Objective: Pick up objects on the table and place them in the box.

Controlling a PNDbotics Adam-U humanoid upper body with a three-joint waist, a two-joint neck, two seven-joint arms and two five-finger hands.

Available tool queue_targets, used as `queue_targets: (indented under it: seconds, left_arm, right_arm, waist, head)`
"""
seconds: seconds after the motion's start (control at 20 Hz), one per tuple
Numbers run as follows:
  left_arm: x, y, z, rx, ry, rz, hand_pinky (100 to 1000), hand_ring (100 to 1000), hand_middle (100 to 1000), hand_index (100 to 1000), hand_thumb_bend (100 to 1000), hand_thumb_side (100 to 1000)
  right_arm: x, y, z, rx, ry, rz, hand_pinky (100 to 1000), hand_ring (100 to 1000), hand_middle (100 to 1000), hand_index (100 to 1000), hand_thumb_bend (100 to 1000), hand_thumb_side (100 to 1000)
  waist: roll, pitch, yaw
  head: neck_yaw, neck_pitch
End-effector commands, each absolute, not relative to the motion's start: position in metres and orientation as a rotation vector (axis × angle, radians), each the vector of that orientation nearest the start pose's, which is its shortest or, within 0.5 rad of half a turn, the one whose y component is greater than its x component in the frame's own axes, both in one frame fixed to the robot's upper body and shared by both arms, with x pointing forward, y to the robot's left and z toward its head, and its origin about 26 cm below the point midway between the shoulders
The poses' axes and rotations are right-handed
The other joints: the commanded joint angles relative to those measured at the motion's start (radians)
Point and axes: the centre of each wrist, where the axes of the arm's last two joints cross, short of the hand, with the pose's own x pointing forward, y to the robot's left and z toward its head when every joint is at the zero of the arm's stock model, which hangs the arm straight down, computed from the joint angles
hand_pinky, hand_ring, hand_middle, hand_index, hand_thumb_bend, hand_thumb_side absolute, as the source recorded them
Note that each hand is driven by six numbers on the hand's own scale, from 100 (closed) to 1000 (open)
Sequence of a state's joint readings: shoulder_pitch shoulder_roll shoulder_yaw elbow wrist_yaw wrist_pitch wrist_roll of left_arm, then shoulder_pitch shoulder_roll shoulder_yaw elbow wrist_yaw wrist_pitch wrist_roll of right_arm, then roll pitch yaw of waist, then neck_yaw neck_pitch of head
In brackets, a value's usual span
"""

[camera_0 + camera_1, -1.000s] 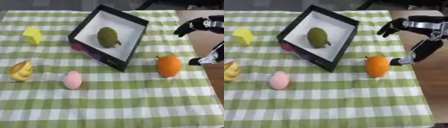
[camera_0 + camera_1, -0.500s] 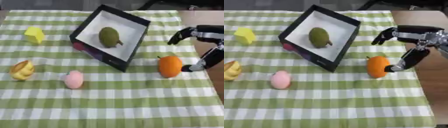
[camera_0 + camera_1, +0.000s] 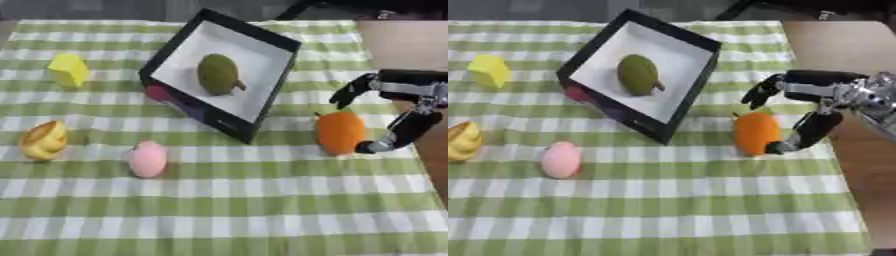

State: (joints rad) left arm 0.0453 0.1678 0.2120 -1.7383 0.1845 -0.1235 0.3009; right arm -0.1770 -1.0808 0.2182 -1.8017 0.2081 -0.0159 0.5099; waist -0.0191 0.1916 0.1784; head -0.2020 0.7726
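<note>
A black box (image 3: 271, 42) with a white inside lies tilted at the upper middle of the green checked cloth, and a green fruit (image 3: 218, 74) rests in it. An orange fruit (image 3: 339, 132) lies right of the box. My right hand (image 3: 811, 95) hangs open just right of and above the orange, fingers reaching past its top, thumb (image 3: 808, 131) down by its right side; contact is unclear. A yellow block (image 3: 68, 69) sits far left, a yellow fruit (image 3: 43, 140) at the left edge, a pink egg-shaped thing (image 3: 147, 158) below the box. My left hand is out of sight.
The cloth's right edge runs close behind the orange, with bare brown tabletop (image 3: 398, 45) beyond it. A small red patch shows on the box's left outer side. Below the objects the cloth stretches to the near edge.
My right hand has come down and left from the upper right corner until it brackets the orange. The fruits, block and box have stayed where they were.
</note>
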Motion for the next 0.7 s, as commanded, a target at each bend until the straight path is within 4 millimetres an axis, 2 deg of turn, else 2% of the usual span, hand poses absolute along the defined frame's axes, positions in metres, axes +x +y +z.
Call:
queue_targets:
  seconds: [0.05, 0.3, 0.7]
  left_arm:
    - [0.258, 0.338, 0.046, 0.383, -1.846, 0.403, 985, 670, 738, 808, 279, 800]
    - [0.259, 0.337, 0.047, 0.377, -1.849, 0.402, 985, 670, 738, 808, 278, 801]
    - [0.260, 0.335, 0.047, 0.367, -1.851, 0.400, 986, 671, 738, 807, 277, 804]
  right_arm:
    - [0.299, -0.379, 0.193, -0.551, -1.180, 1.601, 909, 818, 721, 891, 513, 122]
    - [0.304, -0.385, 0.179, -0.567, -1.163, 1.585, 907, 814, 716, 888, 510, 117]
    - [0.309, -0.379, 0.173, -0.576, -1.208, 1.560, 888, 791, 673, 856, 496, 102]
  waist:
    - [0.000, 0.007, 0.002]
    - [0.001, 0.012, 0.006]
    - [-0.002, 0.019, 0.009]
  head:
    - [-0.004, -0.003]
    - [-0.004, -0.003]
    - [-0.007, -0.003]
